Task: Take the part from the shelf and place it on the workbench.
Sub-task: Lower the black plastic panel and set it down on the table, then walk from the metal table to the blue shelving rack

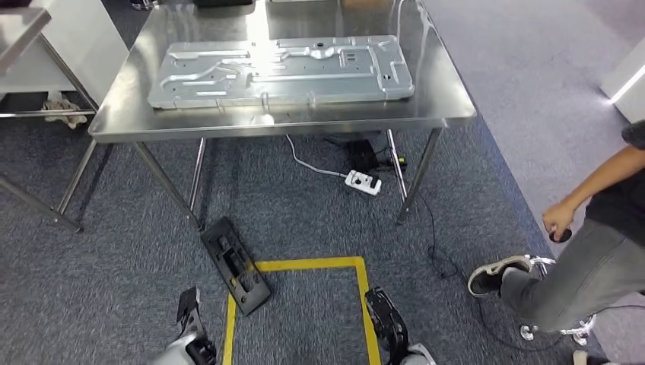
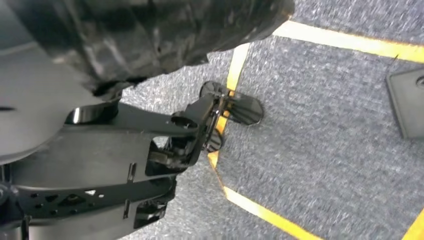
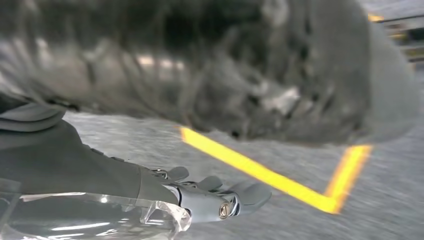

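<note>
- The part (image 1: 281, 72), a large stamped sheet-metal panel, lay flat on the steel tabletop (image 1: 449, 106), filling most of its width and reaching close to the near edge.
- Its long side ran parallel to that near edge, and it sat wholly on the surface with nothing overhanging.
- By that, the placing looked done, or nearly so; I judged the step in hand to be letting the arms hang and standing clear.
- The left hand (image 1: 190, 312) hung low by the robot's side over the carpet, well apart from the part.
- In the left wrist view its dark fingers (image 2: 235, 107) lay fairly straight and held nothing, so it was apart and empty.
- The right hand (image 1: 384, 315) hung likewise on the other side; in the right wrist view its fingers (image 3: 235, 192) were stretched out over the floor with nothing between them.
- A black flat piece (image 1: 234, 265) lay on the carpet across the corner of the yellow tape (image 1: 308, 265) marking, just ahead of the left hand.
- A person (image 1: 586, 251) sat at the right, one foot near the tape.
- To do this step well, the arms should stay close to the body so nothing knocks the tabletop's near edge or nudges the panel.
- Any step back should mind the black piece, the power strip (image 1: 363, 182) and its cable under the tabletop, and the person's foot.
</note>
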